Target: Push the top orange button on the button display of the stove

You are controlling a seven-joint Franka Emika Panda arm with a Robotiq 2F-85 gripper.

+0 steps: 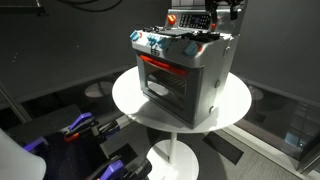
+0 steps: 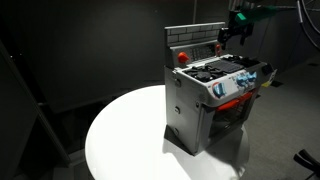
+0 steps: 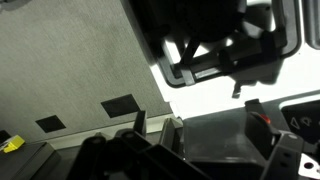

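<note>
Far left first: the round white table carries the stove at its centre, with the door facing the lower left in an exterior view. Along the stove's back edge stands the button display, a dark upright strip that runs left to right across the upper middle of the frame. At its right end sits the top orange button, a small orange-red dot, untouched.

Further right, the hand hangs high in the frame by the display's right end, near the panel and close to the button. In an exterior view from another angle it's the same story: button at the panel's right end, hand up at the right.

So the target lies left of the hand and a little lower, along the panel's long axis. The call looks like a small shift to the button, then a press in.

Released or clenched? Cannot tell: the hand is small and dark from outside, and the wrist view gives only blurred dark shapes.
</note>
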